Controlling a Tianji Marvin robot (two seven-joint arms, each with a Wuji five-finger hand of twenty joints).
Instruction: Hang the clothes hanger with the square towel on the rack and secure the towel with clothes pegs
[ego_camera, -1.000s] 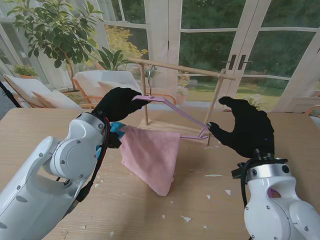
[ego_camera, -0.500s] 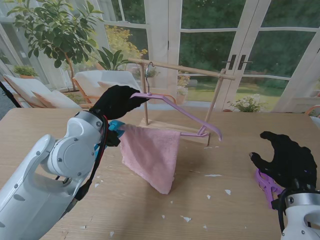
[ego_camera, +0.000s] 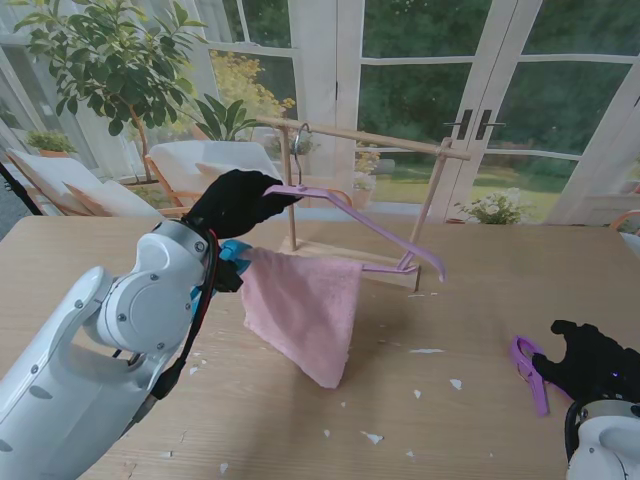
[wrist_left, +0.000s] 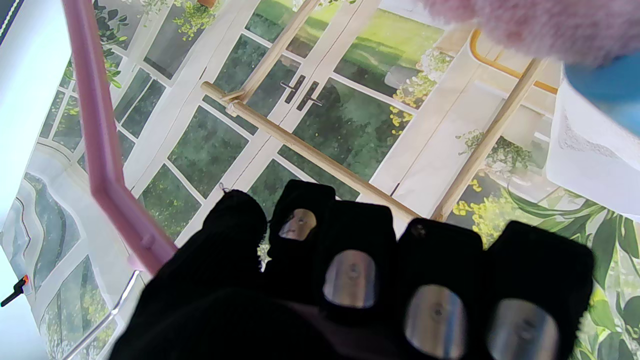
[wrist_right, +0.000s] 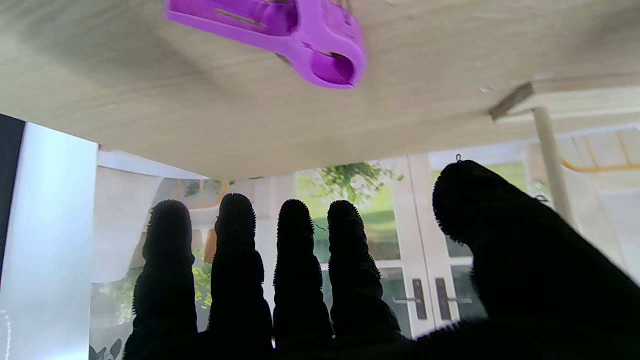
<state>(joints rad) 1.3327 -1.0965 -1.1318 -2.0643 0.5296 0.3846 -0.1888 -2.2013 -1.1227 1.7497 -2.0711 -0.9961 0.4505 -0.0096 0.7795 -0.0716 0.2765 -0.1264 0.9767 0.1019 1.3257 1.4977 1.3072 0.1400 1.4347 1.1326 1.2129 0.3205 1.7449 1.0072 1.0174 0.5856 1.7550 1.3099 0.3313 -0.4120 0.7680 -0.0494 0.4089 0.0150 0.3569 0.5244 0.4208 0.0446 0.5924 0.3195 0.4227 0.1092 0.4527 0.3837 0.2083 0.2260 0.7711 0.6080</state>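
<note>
The left robot hand (ego_camera: 237, 203), gloved in black, is closed around the neck of the clothes hanger (ego_camera: 366, 227), holding it up just beside the rack (ego_camera: 365, 136), its wire hook at the wooden top rail; whether the hook is seated there I cannot tell. The square towel (ego_camera: 302, 308) drapes over the hanger's lower bar, on the desk side of the rack. The right robot hand (ego_camera: 596, 366) hovers with fingers (wrist_right: 294, 265) spread and empty, far from the rack, just beside a clothes peg (ego_camera: 528, 372) lying on the desk (ego_camera: 100, 245).

Judging by this, hanging is nearly done and pegging comes next: the right robot hand must pinch the peg's handles.

The towel is soft, fluffy pink cloth; the hanger thin, smooth pink plastic; the peg glossy purple plastic; the rack round pale wooden dowels.
</note>
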